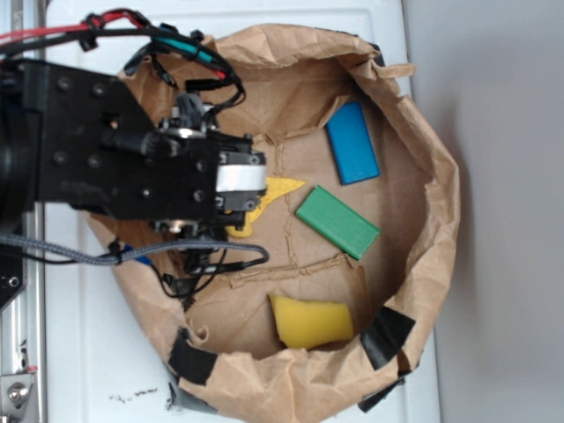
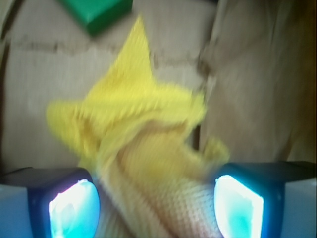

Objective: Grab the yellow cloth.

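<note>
The tool (image 2: 156,198) stood wide open astride the cloth (image 2: 143,129), which lay bunched on the bag (image 1: 414,264) floor between its pads (image 2: 74,206). Reaching looked done; closing and lifting remained.

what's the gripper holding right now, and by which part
Nothing is clamped yet, it seems: the yellow cloth bunches up between the open gripper fingers, which flank its near folds with gaps showing.

Yellow cloth (image 2: 143,129), green block (image 1: 337,221)
</note>
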Tool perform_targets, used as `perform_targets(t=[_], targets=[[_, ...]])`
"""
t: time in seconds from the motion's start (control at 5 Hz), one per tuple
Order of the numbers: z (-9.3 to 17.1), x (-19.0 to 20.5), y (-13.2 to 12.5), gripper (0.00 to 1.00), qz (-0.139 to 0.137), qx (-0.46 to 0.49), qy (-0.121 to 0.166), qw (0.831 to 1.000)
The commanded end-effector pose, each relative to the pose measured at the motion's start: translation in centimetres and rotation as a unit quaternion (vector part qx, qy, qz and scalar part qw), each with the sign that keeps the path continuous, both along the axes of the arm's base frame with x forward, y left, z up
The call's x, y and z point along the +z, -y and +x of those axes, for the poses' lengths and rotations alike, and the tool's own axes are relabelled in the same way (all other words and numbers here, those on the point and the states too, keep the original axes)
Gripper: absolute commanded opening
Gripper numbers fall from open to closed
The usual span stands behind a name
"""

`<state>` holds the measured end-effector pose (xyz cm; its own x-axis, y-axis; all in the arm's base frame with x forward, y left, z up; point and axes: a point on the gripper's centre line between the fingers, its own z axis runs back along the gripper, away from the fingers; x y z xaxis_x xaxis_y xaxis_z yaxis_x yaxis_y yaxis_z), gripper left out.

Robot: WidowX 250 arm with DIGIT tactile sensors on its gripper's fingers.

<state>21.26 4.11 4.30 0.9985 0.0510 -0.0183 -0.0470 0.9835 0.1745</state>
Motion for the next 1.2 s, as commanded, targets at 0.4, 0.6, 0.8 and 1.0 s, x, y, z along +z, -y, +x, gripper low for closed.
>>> perform_targets(t=[0.4, 0.6, 0.8, 1.0], targets=[[-1.7, 0.0, 0.5, 0.0, 0.026, 0.034, 0.025, 0.999], [-1.5, 0.8, 0.8, 0.0, 0.001, 0.034, 0.034, 0.999], [-1.0, 1.9, 0.9, 0.0, -0.021, 0.038, 0.043, 0.998], [0.3, 4.3, 1.2, 0.0, -0.054, 0.065, 0.075, 0.994]])
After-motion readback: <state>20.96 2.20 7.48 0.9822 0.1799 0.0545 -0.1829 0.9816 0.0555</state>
